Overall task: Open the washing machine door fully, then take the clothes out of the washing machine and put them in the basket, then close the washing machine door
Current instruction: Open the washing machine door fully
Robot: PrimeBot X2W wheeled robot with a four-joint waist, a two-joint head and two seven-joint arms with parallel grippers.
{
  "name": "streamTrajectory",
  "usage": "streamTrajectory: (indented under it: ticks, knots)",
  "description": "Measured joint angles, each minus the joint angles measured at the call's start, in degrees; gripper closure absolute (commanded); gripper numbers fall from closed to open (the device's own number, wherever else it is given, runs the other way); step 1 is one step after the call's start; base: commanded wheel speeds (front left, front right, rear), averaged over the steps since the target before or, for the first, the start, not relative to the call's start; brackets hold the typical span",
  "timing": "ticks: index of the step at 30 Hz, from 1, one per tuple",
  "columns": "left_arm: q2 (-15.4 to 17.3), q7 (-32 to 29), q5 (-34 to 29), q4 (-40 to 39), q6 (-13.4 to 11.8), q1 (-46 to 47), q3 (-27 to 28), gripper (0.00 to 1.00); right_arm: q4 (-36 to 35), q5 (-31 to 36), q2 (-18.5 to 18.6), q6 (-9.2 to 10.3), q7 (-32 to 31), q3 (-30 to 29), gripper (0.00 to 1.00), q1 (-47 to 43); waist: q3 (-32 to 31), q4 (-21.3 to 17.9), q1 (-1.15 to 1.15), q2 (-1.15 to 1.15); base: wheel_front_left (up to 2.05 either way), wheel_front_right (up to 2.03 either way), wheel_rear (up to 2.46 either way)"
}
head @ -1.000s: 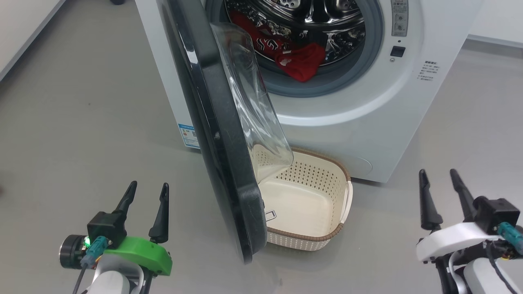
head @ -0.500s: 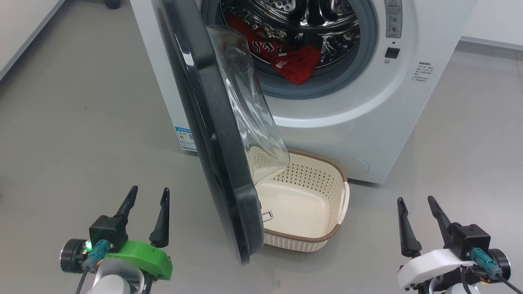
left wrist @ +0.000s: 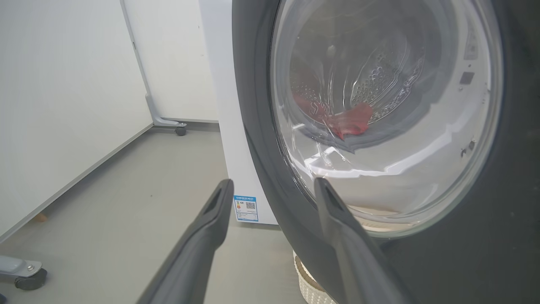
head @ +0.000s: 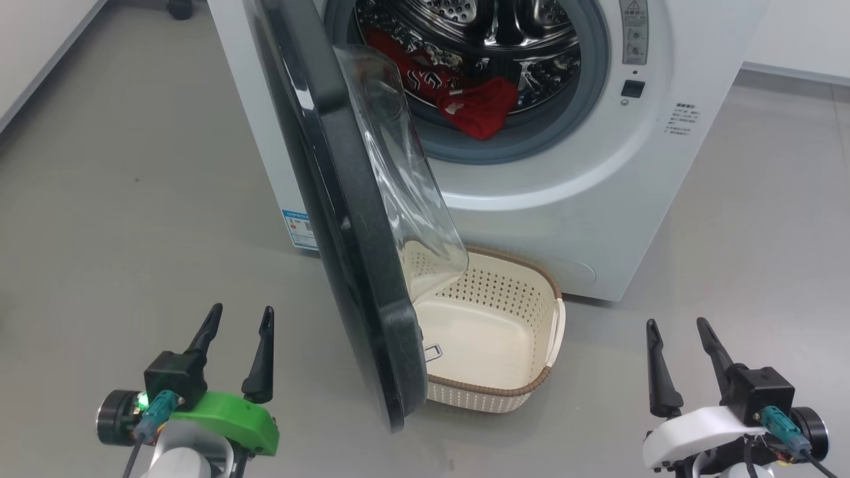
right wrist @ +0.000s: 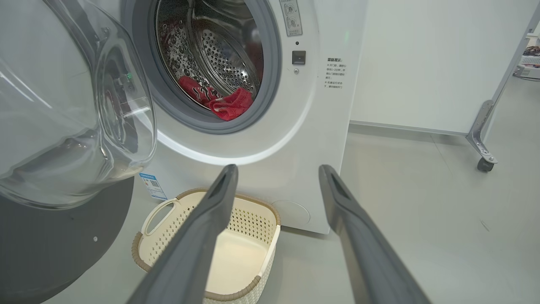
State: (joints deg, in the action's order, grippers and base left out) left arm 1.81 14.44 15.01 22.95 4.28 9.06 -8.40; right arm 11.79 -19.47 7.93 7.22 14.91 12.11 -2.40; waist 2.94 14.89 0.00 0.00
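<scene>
floor [head: 119,199]: smooth grey, evenly lit | walls [right wrist: 422,59]: plain white panels | castor feet [right wrist: 484,162]: grey metal, on floor

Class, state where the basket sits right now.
In the head view, the basket sits on the floor at centre, before the washing machine, partly hidden by the washing machine door.
</scene>
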Motion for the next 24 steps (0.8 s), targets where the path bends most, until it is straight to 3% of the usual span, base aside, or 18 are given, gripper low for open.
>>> streamTrajectory:
  ticks: [10,13,24]
  knots:
    - [0.0,0.0,-0.4,0.5,0.0,-0.1,0.0,0.01,0.0,1.2,-1.2,0.0,0.0,-0.9,0.0,-1.3,-0.7,-0.3,0.0,0.0,0.0,0.0,0.0]
    - [0.0,0.0,-0.5,0.7,0.0,-0.2,0.1,1.0,0.0,1.6,-1.4,0.0,0.0,-1.4,0.0,-1.4,-0.7,-0.3,0.0,0.0,0.0,0.0,0.0]
    - [0.0,0.0,-0.8,0.6,-1.2,-0.3,0.5,1.0,-0.2,2.5,-2.1,0.0,0.0,-2.0,0.0,-1.7,-0.8,-0.2,0.0,0.0,0.0,0.0,0.0]
